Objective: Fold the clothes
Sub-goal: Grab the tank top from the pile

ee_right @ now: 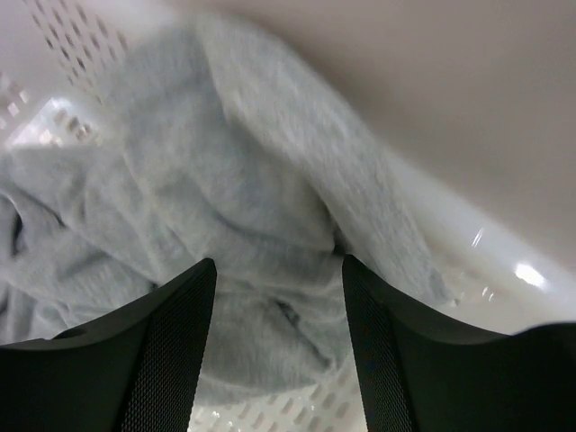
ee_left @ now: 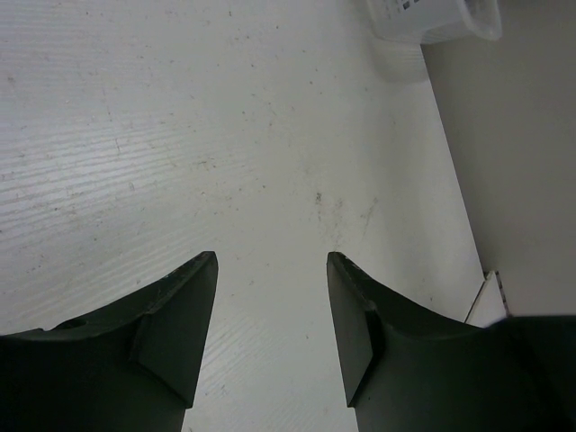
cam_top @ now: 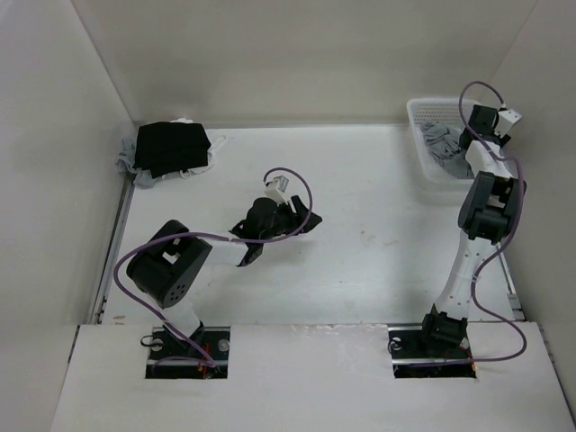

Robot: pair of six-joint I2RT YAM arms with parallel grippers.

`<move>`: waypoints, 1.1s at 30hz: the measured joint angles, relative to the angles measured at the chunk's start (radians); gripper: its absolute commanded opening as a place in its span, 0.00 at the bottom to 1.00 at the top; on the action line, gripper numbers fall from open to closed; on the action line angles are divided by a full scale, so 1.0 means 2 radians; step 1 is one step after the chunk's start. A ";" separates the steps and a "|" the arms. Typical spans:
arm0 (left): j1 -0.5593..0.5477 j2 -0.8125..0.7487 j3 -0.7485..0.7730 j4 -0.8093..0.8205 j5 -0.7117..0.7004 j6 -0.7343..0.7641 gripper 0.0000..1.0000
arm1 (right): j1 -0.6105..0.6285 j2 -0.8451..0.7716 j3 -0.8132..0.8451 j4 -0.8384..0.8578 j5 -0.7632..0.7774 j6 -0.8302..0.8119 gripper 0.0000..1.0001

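Observation:
The clothes (cam_top: 441, 144) are a crumpled heather-grey knit garment lying inside the white perforated basket (cam_top: 418, 115) at the back right. My right gripper (cam_top: 465, 153) reaches down into that basket. In the right wrist view it (ee_right: 279, 265) is open, its jaws wide apart just above a fold of the clothes (ee_right: 243, 216), and the fabric is not pinched. My left gripper (cam_top: 301, 220) hovers over the middle of the table. In the left wrist view it (ee_left: 272, 256) is open, with only bare table between its fingers.
A black garment pile (cam_top: 171, 148) with white and grey edges lies at the back left corner. White walls enclose the table on three sides. The basket wall (ee_right: 54, 117) stands close around my right gripper. The basket's corner (ee_left: 432, 18) shows far ahead of my left gripper.

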 measured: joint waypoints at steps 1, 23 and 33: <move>0.001 0.000 -0.002 0.001 0.001 -0.001 0.50 | -0.003 0.004 0.016 -0.006 -0.003 -0.002 0.56; 0.009 0.001 -0.009 0.013 0.004 -0.007 0.50 | -0.019 0.065 0.105 -0.026 -0.120 0.022 0.00; 0.010 0.003 -0.009 0.015 0.003 -0.006 0.50 | -0.010 -0.175 -0.141 0.105 -0.195 0.085 0.00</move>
